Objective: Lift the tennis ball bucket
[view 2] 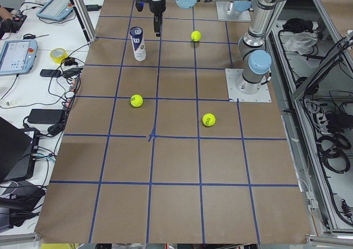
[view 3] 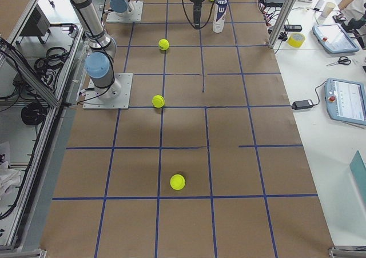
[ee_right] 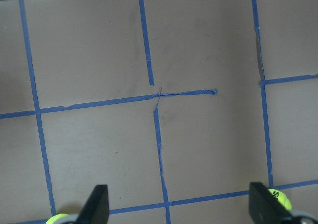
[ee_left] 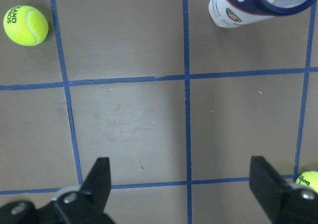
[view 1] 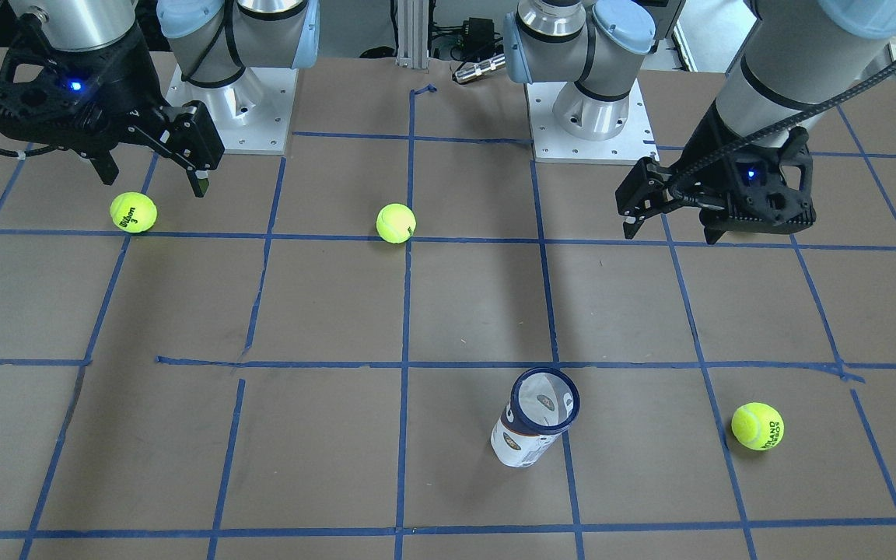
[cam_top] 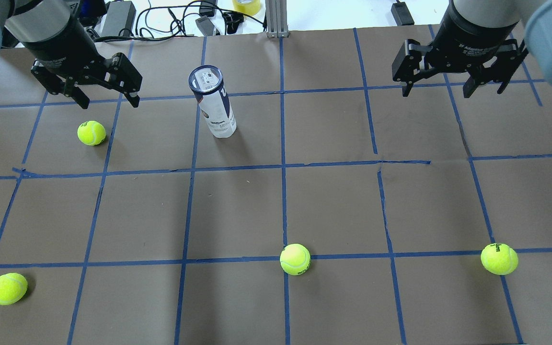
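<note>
Overhead exterior: tennis ball bucket [cam_top: 213, 103] is standing upright on the worktop [cam_top: 333, 201], near the left gripper [ee_left: 183, 182]. Left and right gripper [ee_right: 180, 206] fingers are gaping wide, holding nothing. Advice: approach level, clamping mid-tube squarely, lifting straight.

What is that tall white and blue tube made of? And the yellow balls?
The tall white-and-navy tube looks like smooth, glossy plastic: its round top seems see-through. The yellow-green tennis balls look fuzzy, likely felt; their surface is matte.
</note>
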